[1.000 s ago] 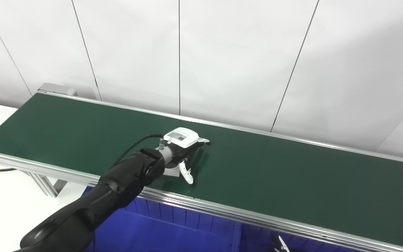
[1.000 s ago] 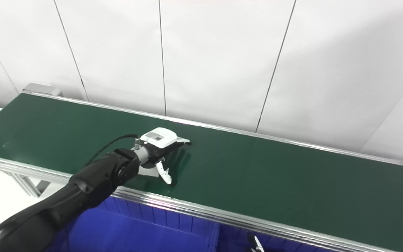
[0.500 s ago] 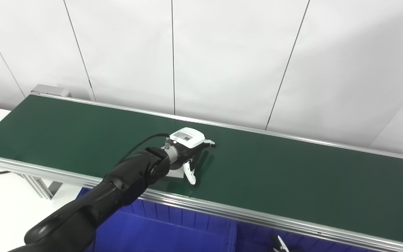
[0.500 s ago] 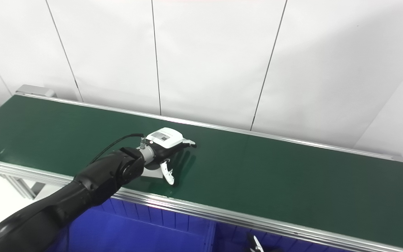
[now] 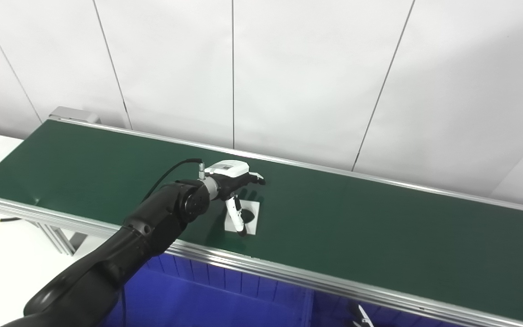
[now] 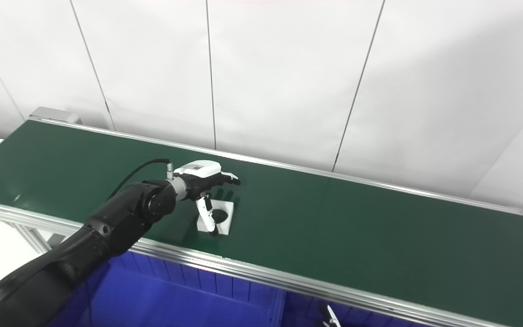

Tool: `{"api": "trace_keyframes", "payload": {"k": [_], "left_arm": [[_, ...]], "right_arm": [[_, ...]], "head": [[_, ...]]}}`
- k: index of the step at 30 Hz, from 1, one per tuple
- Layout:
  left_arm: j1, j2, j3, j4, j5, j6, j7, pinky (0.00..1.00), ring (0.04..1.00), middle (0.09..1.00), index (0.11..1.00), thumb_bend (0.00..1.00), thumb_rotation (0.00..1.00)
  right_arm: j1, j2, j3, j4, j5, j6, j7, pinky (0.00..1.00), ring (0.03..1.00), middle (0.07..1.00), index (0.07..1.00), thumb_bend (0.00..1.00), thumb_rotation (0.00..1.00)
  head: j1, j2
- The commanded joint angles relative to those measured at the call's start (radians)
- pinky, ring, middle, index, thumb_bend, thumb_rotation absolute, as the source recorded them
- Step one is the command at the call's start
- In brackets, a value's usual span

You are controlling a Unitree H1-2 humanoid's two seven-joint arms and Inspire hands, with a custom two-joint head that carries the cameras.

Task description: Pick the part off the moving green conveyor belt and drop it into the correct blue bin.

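STEP: grasp | left hand (image 5: pixel 236 181): spread, empty, poised over part (image 5: pixel 249 217) | PART: flat white plate on conveyor belt (image 5: pixel 379 236), near its front rail | METHOD: lower, track belt motion, pinch plate edges | right hand: partly in view at bottom edge

Bright even light, soft shadows, sharp focus throughout.

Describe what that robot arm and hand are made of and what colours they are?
The left arm is glossy black with rounded joints. A thin black cable loops to a silver wrist. The left hand has a white labelled back and black-and-white fingers.
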Motion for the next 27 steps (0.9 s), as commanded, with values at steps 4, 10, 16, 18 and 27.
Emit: {"api": "trace_keyframes", "payload": {"k": [4,10,16,18,27], "left_arm": [[-0.06,0.005,-0.022,-0.007,0.033,0.004,0.016,0.7,0.848,0.909,0.884,1.0,0.15],[-0.048,0.005,-0.097,0.056,0.159,-0.025,0.176,0.75,0.81,0.84,0.836,1.0,0.11],[-0.033,-0.019,-0.132,0.124,0.174,-0.048,0.26,0.73,0.766,0.81,0.811,0.99,0.11],[-0.033,-0.03,-0.149,0.148,0.184,-0.061,0.293,0.64,0.701,0.769,0.773,0.95,0.11],[-0.049,-0.038,-0.194,0.194,0.213,-0.12,0.461,0.3,0.349,0.441,0.494,0.53,0.0]], "right_arm": [[-0.004,0.005,-0.005,-0.024,0.002,-0.049,-0.002,0.77,0.849,0.937,0.957,0.81,0.92],[-0.002,0.006,-0.004,-0.032,0.002,-0.049,-0.002,0.78,0.85,0.939,0.955,0.83,0.92],[0.007,0.008,-0.01,-0.044,0.007,-0.05,0.006,0.79,0.854,0.938,0.954,0.85,0.93],[0.007,0.009,-0.01,-0.042,0.007,-0.05,0.006,0.79,0.852,0.935,0.956,0.84,0.92],[0.007,0.009,-0.008,-0.049,0.006,-0.049,0.007,0.79,0.848,0.935,0.954,0.82,0.92]], "head": [[-0.007,0.001],[-0.017,0.006],[-0.025,0.01],[-0.025,0.01],[-0.029,0.013]]}}
